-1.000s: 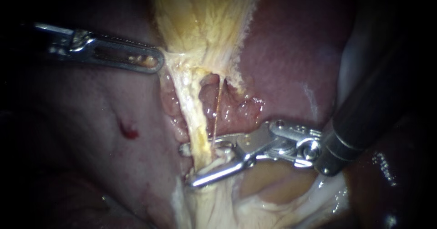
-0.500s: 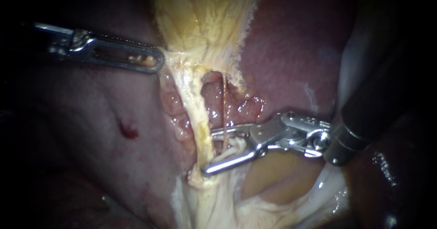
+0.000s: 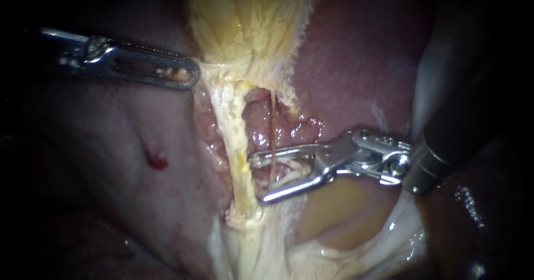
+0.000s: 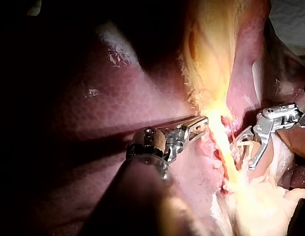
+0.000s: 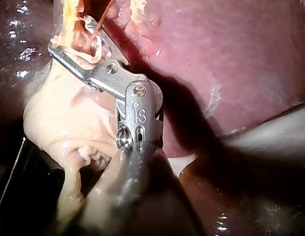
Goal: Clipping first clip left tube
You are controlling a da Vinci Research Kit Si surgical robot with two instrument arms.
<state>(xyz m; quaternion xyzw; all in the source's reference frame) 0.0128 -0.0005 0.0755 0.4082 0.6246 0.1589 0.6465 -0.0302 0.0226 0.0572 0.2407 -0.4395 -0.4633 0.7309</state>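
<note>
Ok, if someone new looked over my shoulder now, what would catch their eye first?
The silver metal right tool, mid-view in the endoscope: its jaws stand open about a thin reddish tube, tips beside the thick pale yellow left tube. Above, the slotted silver left tool is shut on the edge of the fan-shaped yellow gallbladder, pulling it taut.

Liver (image 3: 356,63): deep maroon, finely mottled, with one bright red spot (image 3: 157,161). Gallbladder (image 3: 250,24): pale yellow, streaked with cream fibres. Left tube (image 3: 236,141): cream-yellow, grainy. Thin strand (image 3: 272,129): orange-brown. Left instrument (image 3: 193,77): bright silver, slotted, with yellow flecks in the slot. Right instrument (image 3: 256,178): silver jaws, dark grey shaft. Flap (image 3: 334,219) under the right instrument: tan, edged in white.
</note>
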